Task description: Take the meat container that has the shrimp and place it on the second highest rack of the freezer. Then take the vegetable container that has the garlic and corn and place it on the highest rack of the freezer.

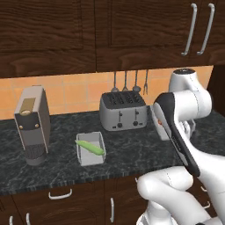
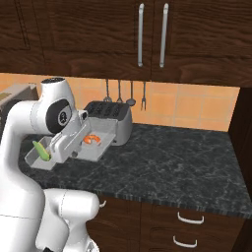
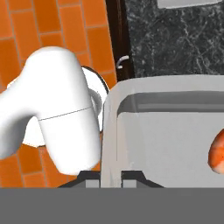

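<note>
My jaws are clamped on the rim of the shrimp container (image 2: 94, 142), lifted clear above the counter (image 2: 187, 162) near its front edge; I should keep it level so the shrimp (image 2: 91, 139) stays put.

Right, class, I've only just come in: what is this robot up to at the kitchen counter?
The white arm is holding the grey shrimp container above the dark counter, in front of the toaster. The gripper has its jaws shut on the container's wall, and an orange shrimp lies inside. A second grey container, with a long green vegetable in it, sits on the counter next to the coffee machine. Nothing has gone to the freezer yet.
</note>
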Robot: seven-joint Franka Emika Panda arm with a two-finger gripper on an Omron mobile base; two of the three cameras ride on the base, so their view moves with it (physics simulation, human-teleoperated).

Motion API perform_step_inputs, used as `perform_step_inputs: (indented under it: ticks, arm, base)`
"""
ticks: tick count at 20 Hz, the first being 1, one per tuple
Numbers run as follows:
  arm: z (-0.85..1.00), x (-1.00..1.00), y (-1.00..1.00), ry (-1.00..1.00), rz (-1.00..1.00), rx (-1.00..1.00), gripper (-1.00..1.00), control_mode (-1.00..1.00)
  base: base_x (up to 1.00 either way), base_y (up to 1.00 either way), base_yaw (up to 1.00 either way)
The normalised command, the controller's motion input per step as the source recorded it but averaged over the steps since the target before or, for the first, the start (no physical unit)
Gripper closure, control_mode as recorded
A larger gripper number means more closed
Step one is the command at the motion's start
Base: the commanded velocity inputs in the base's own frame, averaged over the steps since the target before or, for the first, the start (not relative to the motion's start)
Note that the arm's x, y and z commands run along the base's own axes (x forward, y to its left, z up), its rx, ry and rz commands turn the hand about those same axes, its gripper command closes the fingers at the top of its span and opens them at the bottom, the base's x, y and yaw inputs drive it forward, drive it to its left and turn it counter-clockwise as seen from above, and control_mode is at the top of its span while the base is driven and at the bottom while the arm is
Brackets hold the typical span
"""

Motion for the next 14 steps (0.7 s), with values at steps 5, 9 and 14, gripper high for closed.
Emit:
perform_step_inputs:
  ticks: [5, 9, 14]
  arm:
    - [0.0, -0.2, 0.0, 0.0, 0.15, 0.0, 1.0, -1.0]
    - [0.0, -0.16, 0.0, 0.0, 0.01, 0.02, 1.0, -1.0]
    - [0.02, -0.07, 0.0, 0.0, 0.0, 0.05, 1.0, -1.0]
  base:
    - [0.0, 0.0, 0.0]
    - [0.0, 0.0, 0.0]
    - [0.0, 0.0, 0.0]
